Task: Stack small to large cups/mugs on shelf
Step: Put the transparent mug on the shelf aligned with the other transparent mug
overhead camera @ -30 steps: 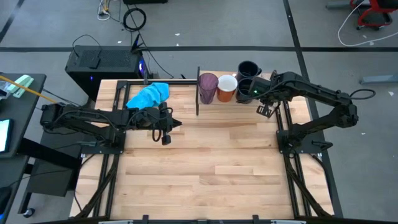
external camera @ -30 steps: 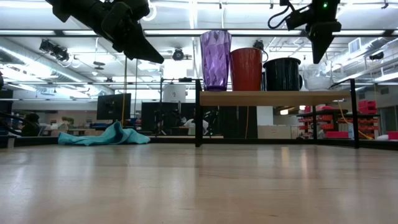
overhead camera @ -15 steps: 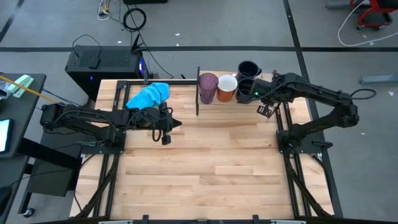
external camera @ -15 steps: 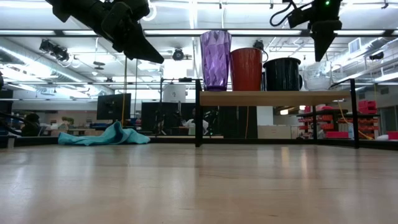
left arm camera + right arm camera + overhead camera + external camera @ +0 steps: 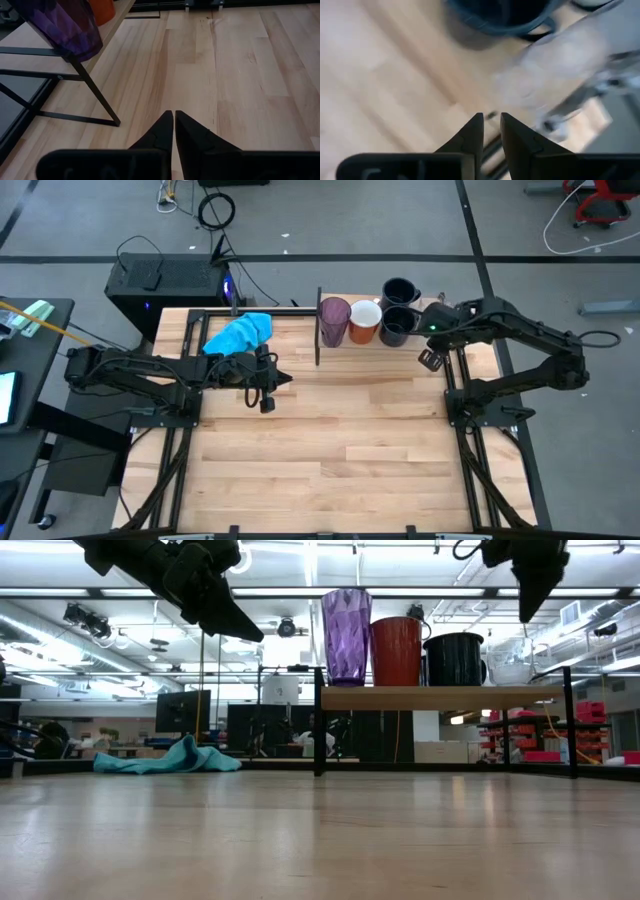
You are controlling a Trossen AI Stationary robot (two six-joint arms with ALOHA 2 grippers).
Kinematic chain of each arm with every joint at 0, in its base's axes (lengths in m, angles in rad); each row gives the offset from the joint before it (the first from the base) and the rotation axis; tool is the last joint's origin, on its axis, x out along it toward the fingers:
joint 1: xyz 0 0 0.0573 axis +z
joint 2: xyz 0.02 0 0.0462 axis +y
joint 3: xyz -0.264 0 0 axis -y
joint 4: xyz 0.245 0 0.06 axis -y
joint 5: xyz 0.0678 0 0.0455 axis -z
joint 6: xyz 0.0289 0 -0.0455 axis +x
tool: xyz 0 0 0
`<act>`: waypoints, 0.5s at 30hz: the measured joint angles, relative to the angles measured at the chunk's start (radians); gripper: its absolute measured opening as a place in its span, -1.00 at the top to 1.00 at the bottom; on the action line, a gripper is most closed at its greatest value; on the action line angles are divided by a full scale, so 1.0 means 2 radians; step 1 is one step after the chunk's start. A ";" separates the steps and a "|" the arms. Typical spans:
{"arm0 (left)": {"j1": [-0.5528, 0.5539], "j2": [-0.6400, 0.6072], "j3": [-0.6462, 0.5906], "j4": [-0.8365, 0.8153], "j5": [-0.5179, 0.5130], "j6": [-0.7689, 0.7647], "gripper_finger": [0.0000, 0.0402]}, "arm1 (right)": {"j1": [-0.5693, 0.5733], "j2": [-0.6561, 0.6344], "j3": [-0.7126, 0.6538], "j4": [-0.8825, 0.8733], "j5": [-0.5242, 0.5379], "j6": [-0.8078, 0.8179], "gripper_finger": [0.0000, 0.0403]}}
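Observation:
On the shelf (image 5: 440, 697) at the table's far right, the purple tumbler (image 5: 346, 635), the orange mug (image 5: 397, 650) and a black mug (image 5: 455, 658) stand in a row on their bases. A clear cup (image 5: 513, 665) stands beyond them. A second black mug (image 5: 400, 290) sits behind the row. My right gripper (image 5: 536, 595) hangs above the shelf's right end, pointing steeply down, with a narrow gap and nothing between its fingers (image 5: 479, 125). My left gripper (image 5: 266, 388) hovers shut and empty over the table left of the shelf.
A bright blue cloth (image 5: 240, 332) lies crumpled at the table's far left. The shelf's thin dark uprights (image 5: 92, 90) stand on the plank table (image 5: 330, 450). Bare planks stretch from the shelf toward the near edge.
My right gripper has risen and drawn a little toward the table's right edge, away from the black mug, rolling about its own pointing line as it went. Its finger gap looks the same. The cups stand as before.

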 joint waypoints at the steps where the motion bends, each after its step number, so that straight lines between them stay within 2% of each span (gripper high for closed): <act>1: 0.000 0.000 0.000 0.000 0.000 0.000 0.87 | 0.000 -0.003 0.000 -0.002 -0.018 0.006 0.64; 5: 0.000 0.000 0.000 0.000 0.000 0.000 0.84 | 0.000 -0.005 -0.013 -0.002 -0.062 0.024 0.66; 13: 0.000 0.000 0.000 0.000 0.000 -0.003 0.84 | 0.000 -0.002 -0.082 -0.002 -0.058 0.042 0.71; 15: 0.000 0.000 0.000 0.000 0.000 -0.003 0.85 | -0.003 -0.002 -0.097 -0.002 -0.043 0.036 0.73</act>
